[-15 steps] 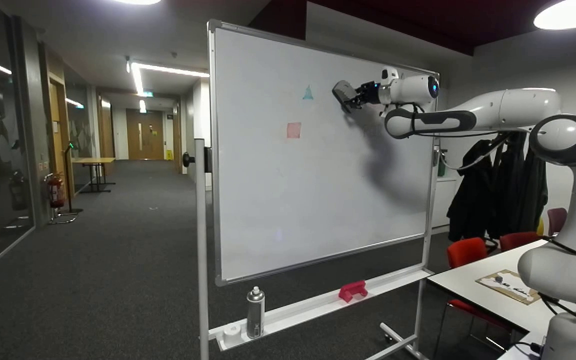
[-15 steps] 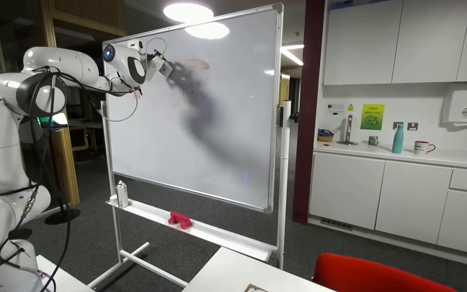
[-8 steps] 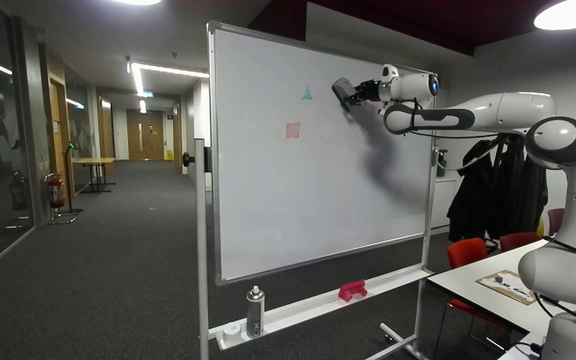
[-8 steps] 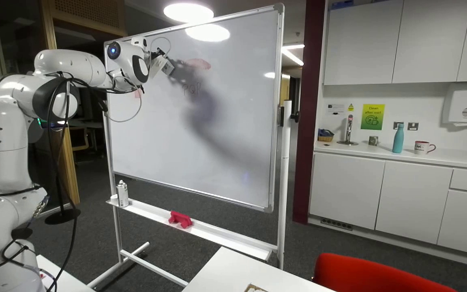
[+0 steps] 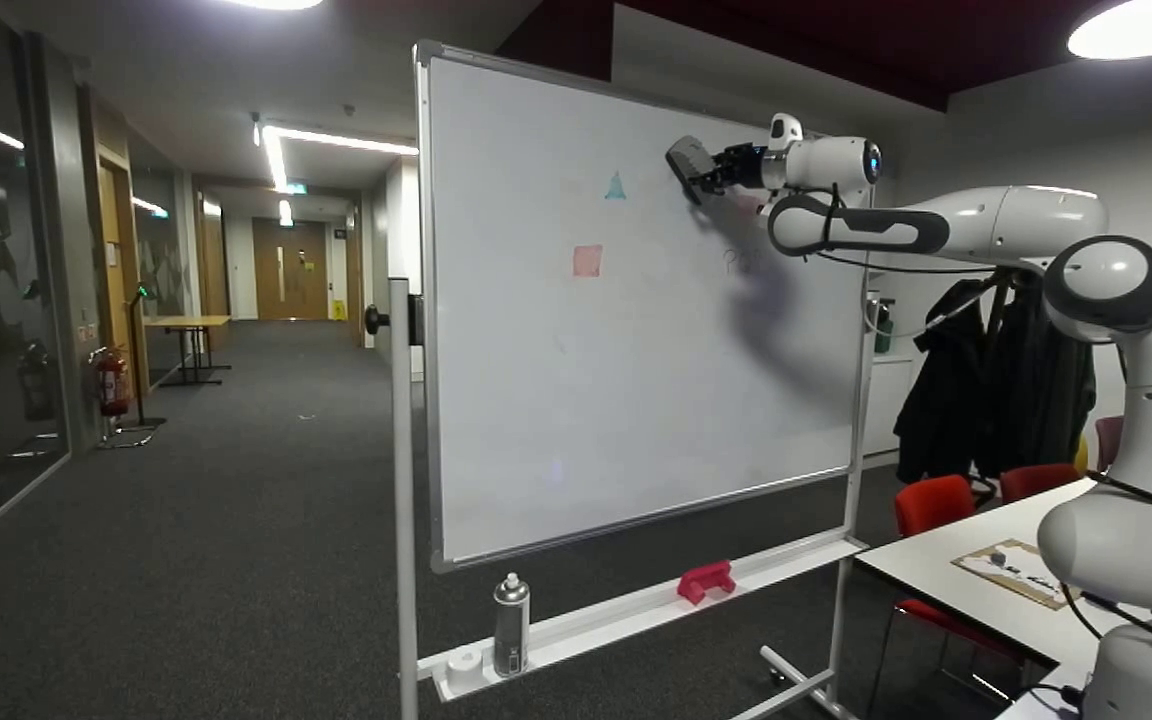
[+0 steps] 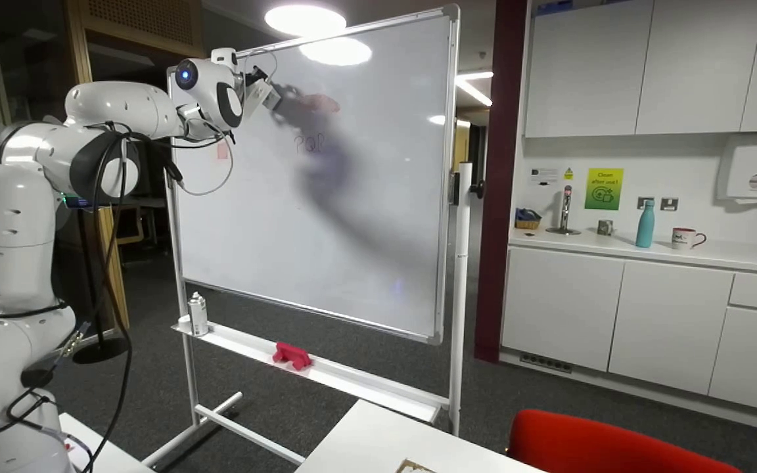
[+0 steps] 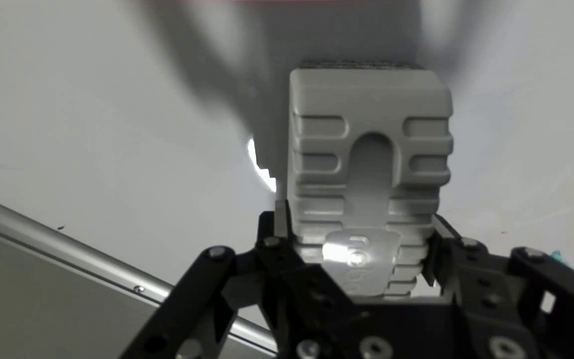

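Observation:
A ribbed grey whiteboard eraser (image 7: 371,174) is held between the two black fingers (image 7: 281,222) of my gripper (image 7: 362,227), with its dark felt edge showing at the top of the wrist view. In an exterior view the eraser (image 5: 690,168) is tilted close to the upper part of the whiteboard (image 5: 636,400); whether it touches the surface I cannot tell. A blue triangle (image 5: 616,186) and a pink-red square (image 5: 587,260) are drawn to one side. A red oval (image 6: 319,103) and handwritten letters (image 6: 309,143) are marked near the gripper, partly under the arm's shadow.
The board's metal frame (image 7: 68,249) crosses the lower left of the wrist view. On the tray below stand a spray can (image 5: 511,625), a white roll-like item (image 5: 464,665) and a red holder (image 5: 706,582). A table (image 5: 936,540) and red chairs (image 5: 934,505) are nearby.
My gripper has risen a little along the board with the eraser still in it. The arm's links have shifted, and more of the letters shows below it.

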You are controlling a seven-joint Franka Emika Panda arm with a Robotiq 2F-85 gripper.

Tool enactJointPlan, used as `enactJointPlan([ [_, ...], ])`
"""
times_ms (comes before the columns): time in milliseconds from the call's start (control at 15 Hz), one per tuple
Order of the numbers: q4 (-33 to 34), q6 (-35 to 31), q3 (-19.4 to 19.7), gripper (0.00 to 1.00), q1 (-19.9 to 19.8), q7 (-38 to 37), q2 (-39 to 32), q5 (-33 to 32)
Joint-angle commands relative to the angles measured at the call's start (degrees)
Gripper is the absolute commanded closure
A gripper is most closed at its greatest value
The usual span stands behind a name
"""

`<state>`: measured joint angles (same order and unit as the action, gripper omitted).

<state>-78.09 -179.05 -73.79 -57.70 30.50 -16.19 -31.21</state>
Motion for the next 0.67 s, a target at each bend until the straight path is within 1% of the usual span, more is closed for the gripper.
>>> enactJointPlan([
  [0, 5.72, 1.53, -1.00, 0.66, 3.71, 5.80, -5.22, -2.12],
  [267, 5.15, 2.62, -2.02, 0.66, 4.68, 9.51, -7.18, -2.76],
  [600, 1.14, 2.45, -4.04, 0.66, 3.46, 13.55, -8.35, -4.93],
])
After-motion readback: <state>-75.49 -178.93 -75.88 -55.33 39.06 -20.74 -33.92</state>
